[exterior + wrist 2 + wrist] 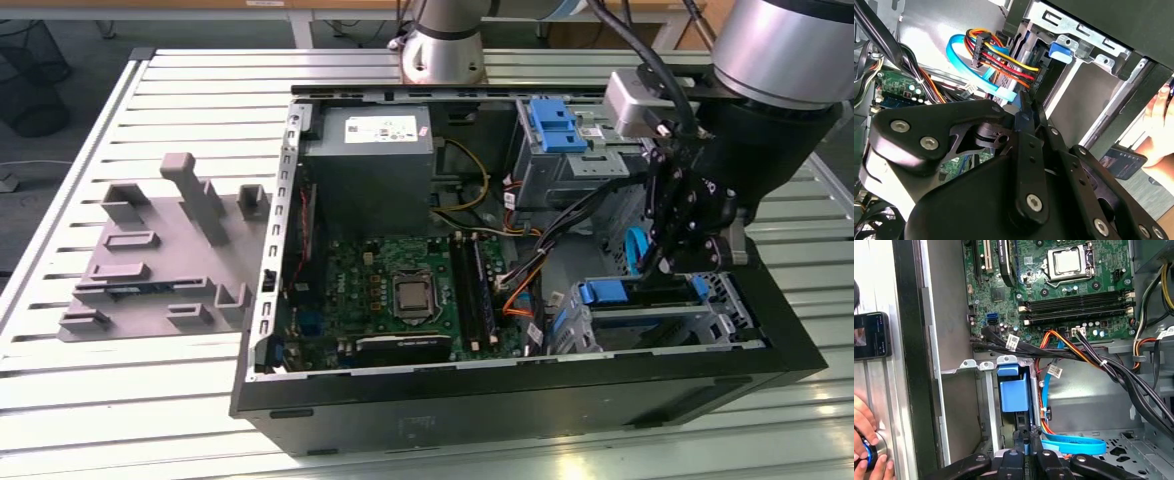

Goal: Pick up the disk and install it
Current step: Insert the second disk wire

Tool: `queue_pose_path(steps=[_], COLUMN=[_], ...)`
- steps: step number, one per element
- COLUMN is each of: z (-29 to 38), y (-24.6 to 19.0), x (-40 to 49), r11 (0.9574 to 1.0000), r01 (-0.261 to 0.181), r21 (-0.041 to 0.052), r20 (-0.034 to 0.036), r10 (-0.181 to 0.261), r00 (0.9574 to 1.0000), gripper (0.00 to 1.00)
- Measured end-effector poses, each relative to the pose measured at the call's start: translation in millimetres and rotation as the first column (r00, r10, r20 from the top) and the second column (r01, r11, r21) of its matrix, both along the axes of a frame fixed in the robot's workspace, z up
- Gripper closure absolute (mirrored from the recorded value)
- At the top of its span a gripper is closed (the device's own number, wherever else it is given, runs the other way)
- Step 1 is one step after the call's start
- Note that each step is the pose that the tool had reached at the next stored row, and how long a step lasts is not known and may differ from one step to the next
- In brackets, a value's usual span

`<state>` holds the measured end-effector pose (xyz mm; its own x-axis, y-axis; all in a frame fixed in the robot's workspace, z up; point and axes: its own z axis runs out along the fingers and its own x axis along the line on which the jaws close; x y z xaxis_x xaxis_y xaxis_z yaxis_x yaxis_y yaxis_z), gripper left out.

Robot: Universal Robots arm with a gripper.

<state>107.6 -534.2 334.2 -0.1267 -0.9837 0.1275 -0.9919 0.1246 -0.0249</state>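
The disk (627, 293) sits edge-on in the drive cage (727, 300) at the near corner of the open computer case, on the exterior view's right. Its blue carrier frame (1014, 390) shows between the cage walls in the first wrist view; the silver body is hidden. My gripper (663, 262) reaches down into that cage. Its fingers (1036, 437) are pinched together on the carrier's edge. In the second wrist view the gripper (1026, 102) tapers to a shut tip beside the cage (1089, 45) and the coloured cables (1004, 62).
Cable bundles (1094, 357) and a blue data cable (1074, 445) run beside the cage. The motherboard (400, 290), a grey metal box (367, 150) and a bare blue bracket (554, 125) fill the case. A grey fixture (160, 250) stands left. A person's hand (866, 440) and phone (869, 335) lie outside the case.
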Motion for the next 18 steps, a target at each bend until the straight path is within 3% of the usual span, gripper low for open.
queue_pose_path(steps=[18], z=[-3.6], y=[-3.1], x=[1.3], r11=[0.9994], r01=[0.020], r21=[0.0297], r20=[-0.0018], r10=[-0.020], r00=[0.9998], gripper=[0.84])
